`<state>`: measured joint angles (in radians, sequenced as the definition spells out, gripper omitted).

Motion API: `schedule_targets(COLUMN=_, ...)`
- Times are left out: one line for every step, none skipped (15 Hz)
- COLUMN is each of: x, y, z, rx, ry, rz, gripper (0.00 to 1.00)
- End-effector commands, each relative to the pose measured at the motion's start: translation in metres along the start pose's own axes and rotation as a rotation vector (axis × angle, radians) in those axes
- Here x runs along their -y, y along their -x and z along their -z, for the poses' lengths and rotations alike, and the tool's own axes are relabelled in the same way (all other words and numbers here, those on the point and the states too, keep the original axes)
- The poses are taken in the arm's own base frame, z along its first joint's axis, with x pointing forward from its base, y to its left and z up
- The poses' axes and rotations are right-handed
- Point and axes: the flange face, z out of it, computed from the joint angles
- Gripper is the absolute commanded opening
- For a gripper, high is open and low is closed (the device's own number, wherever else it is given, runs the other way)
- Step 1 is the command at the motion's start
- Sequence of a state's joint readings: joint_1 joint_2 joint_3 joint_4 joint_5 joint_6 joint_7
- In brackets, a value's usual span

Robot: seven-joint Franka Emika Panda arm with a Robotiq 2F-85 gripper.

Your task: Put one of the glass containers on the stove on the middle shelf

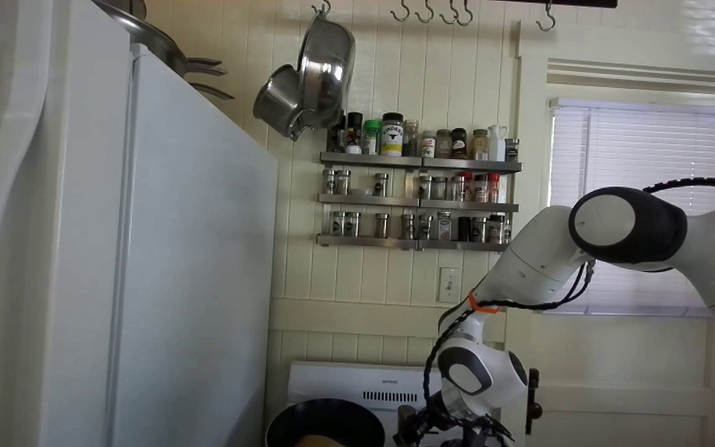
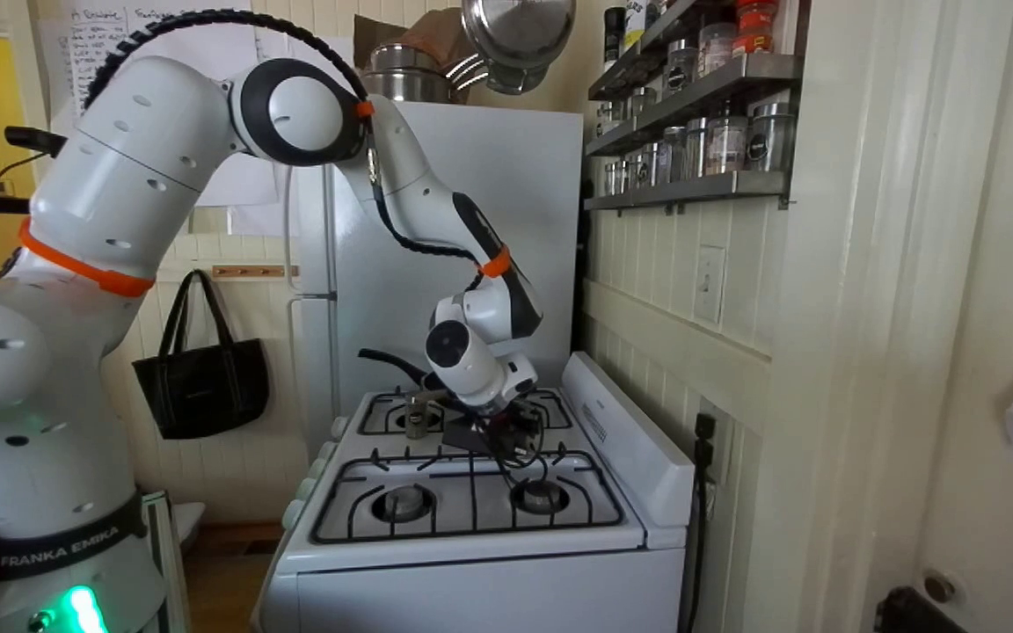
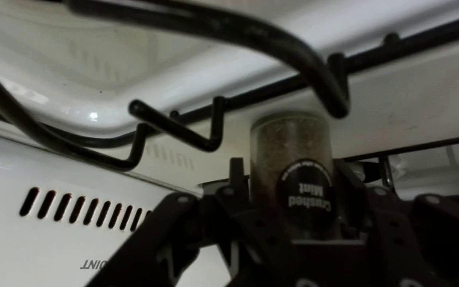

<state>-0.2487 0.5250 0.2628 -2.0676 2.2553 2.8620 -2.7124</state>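
Note:
A glass spice jar labelled Crushed Mint (image 3: 289,147) is between the fingers of my gripper (image 3: 287,187). Its base is at or close to the white stovetop. The right finger appears against the jar; a thin gap shows beside the left fingertip. Its lid end is hidden in shadow. In both exterior views my gripper (image 1: 450,434) (image 2: 511,431) is low over the stove (image 1: 357,377) (image 2: 471,552), near its middle. Another glass jar (image 2: 417,418) stands on the stove beside the gripper. The middle shelf (image 1: 367,200) (image 2: 735,79) on the wall holds several small jars.
Black burner grates (image 2: 471,492) (image 3: 197,133) surround the gripper. A black frying pan (image 1: 326,419) is on the stove. The white refrigerator (image 1: 196,261) (image 2: 462,202) stands beside it. Steel pots (image 1: 326,68) hang above the rack. The upper shelf (image 1: 370,159) and lower shelf (image 1: 367,240) also hold jars.

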Motion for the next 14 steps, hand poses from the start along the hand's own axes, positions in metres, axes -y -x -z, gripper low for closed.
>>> schedule_targets(x=0.012, y=0.0, z=0.005, rx=0.019, ry=0.026, rz=-0.022, gripper=0.31)
schedule_targets(x=0.015, y=-0.002, z=0.009, rx=0.03, ry=0.024, rz=-0.031, gripper=0.24)
schedule_targets(x=0.017, y=-0.004, z=0.011, rx=0.044, ry=0.029, rz=-0.034, gripper=0.23)
schedule_targets(x=0.018, y=-0.004, z=0.013, rx=0.054, ry=0.031, rz=-0.032, gripper=0.23)
schedule_targets(x=0.02, y=-0.005, z=0.014, rx=0.067, ry=0.033, rz=-0.035, gripper=0.23)
schedule_targets(x=0.022, y=-0.007, z=0.017, rx=0.08, ry=0.041, rz=-0.041, gripper=0.23)
schedule_targets(x=0.025, y=-0.01, z=0.019, rx=0.084, ry=0.039, rz=-0.042, gripper=0.23)
schedule_targets(x=0.027, y=-0.019, z=0.025, rx=0.088, ry=0.053, rz=-0.042, gripper=0.23)
schedule_targets(x=0.03, y=-0.028, z=0.032, rx=0.097, ry=0.069, rz=-0.058, gripper=0.23)
schedule_targets(x=0.031, y=-0.038, z=0.04, rx=0.09, ry=0.085, rz=-0.079, gripper=0.23)
schedule_targets(x=0.035, y=-0.052, z=0.051, rx=0.082, ry=0.102, rz=-0.118, gripper=0.23)
schedule_targets(x=0.037, y=-0.066, z=0.065, rx=0.083, ry=0.14, rz=-0.18, gripper=0.23)
schedule_targets(x=0.037, y=-0.074, z=0.076, rx=0.105, ry=0.182, rz=-0.23, gripper=0.23)
schedule_targets(x=0.037, y=-0.085, z=0.09, rx=0.115, ry=0.226, rz=-0.271, gripper=0.23)
